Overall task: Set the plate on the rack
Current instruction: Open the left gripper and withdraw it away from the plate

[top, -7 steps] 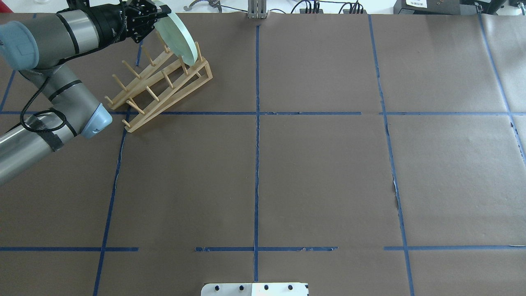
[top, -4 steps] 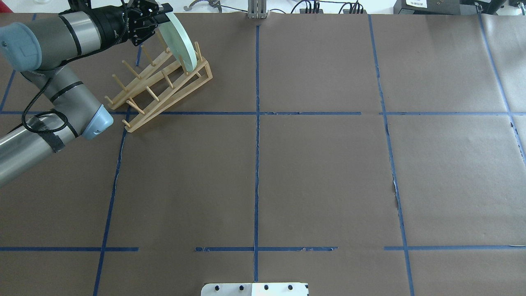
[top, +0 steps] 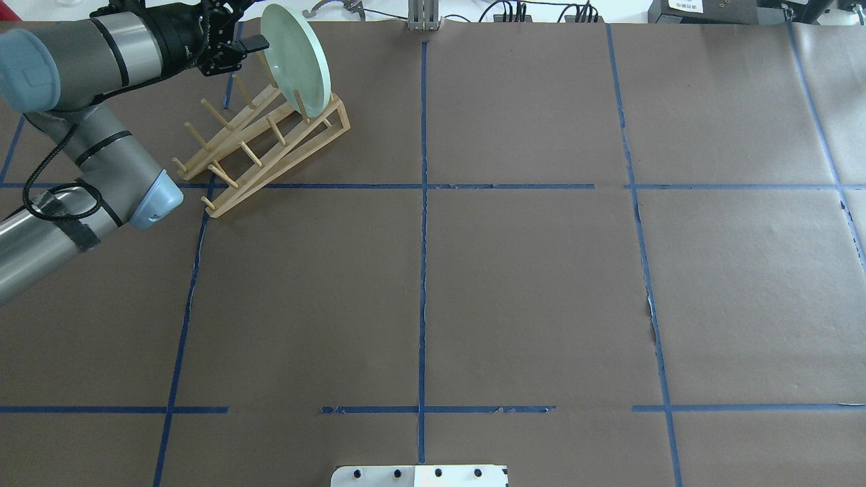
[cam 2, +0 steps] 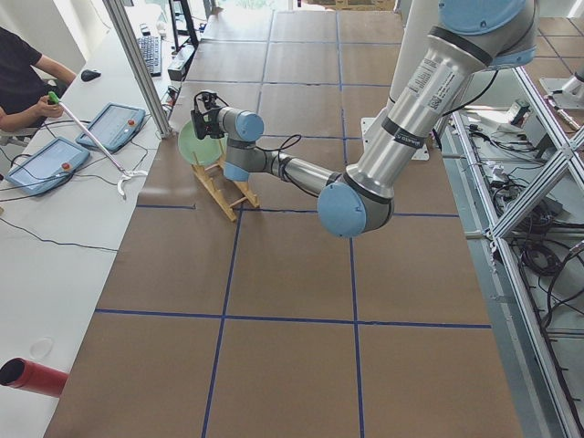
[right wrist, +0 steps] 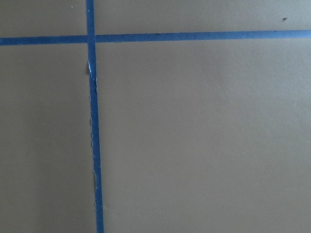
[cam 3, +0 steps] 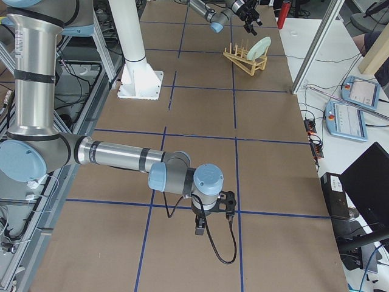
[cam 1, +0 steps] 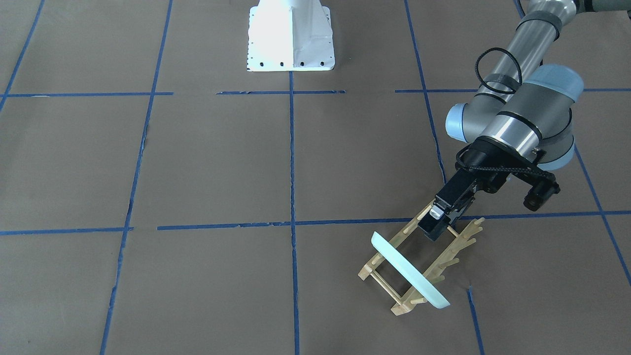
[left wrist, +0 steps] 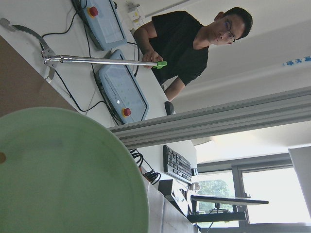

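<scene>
Standing at the end of the table on the robot's right side, I saw the right claw (cam 3: 213, 213) closest to me. It hung low over the brown table (cam 3: 267, 182), close to where two blue tape lines (cam 3: 200, 136) crossed. It looked small and dark from there, and I could not tell if its fingers were apart or together. Its own camera showed only brown paper and blue tape.

Farther along stood the white base (cam 3: 141, 82) of the robot.

Far off, toward the other end of the table, sat the wooden rack (top: 270, 145). It lay slanted across the blue lines, with two rails and rows of little pegs sticking up. The green plate (top: 298, 57) stood on its edge in the rack, at the end farthest from the robot. It reached across both rails and leaned a bit.

The left claw (cam 1: 438, 219) hung above the rack, near the plate and not touching it. Its fingers were spread apart and held nothing.

Past the table's far edge was a man in a black shirt (left wrist: 180, 43) at a white desk (left wrist: 53, 24). He held a long metal stick (left wrist: 97, 60) with a green handle. Two grey boxes (left wrist: 121, 90) with red buttons lay on the desk by him.
</scene>
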Action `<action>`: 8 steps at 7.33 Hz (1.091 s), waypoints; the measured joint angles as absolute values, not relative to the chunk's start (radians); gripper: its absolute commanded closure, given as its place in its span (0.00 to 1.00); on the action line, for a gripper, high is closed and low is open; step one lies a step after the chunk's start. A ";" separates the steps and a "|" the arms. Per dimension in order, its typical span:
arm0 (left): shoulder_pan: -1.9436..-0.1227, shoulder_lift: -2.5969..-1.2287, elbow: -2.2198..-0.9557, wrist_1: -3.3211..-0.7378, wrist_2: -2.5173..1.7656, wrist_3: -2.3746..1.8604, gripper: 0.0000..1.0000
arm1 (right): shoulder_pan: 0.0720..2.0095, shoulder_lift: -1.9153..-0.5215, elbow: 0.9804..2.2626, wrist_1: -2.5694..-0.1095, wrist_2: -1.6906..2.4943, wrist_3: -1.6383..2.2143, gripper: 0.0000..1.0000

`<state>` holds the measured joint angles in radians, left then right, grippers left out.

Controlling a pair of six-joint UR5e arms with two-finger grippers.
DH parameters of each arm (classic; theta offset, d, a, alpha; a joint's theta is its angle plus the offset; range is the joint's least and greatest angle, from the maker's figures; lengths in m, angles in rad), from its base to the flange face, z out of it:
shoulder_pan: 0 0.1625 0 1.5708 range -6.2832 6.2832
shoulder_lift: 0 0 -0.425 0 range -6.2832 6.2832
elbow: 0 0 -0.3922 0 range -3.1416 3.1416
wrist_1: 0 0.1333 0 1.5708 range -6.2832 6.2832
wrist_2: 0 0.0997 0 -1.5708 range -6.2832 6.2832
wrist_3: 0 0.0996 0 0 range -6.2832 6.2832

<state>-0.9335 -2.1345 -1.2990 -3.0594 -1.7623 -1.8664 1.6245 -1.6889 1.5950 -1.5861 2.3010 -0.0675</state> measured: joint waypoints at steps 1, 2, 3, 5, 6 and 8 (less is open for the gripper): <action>-0.944 -2.091 -1.358 -3.015 -1.807 -1.812 0.00 | 1.625 -1.689 1.595 -1.586 2.301 -0.068 0.00; -0.971 -2.017 -1.422 -2.973 -1.895 -1.759 0.00 | 1.625 -1.689 1.595 -1.586 2.301 -0.067 0.00; -1.012 -1.931 -1.483 -2.909 -1.993 -1.681 0.00 | 1.625 -1.689 1.595 -1.586 2.301 -0.067 0.00; -1.113 -1.796 -1.582 -2.633 -2.156 -1.309 0.00 | 1.625 -1.689 1.595 -1.586 2.301 -0.068 0.00; -1.164 -1.764 -1.621 -2.419 -2.199 -1.046 0.00 | 1.624 -1.689 1.595 -1.586 2.301 -0.067 0.00; -1.284 -1.746 -1.678 -1.966 -2.219 -0.513 0.00 | 1.624 -1.689 1.595 -1.586 2.301 -0.068 0.00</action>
<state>-1.2838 -1.7464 -1.6782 -1.9661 -2.2186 -0.5125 1.6245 -1.6889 1.5953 -1.5861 2.3010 -0.0675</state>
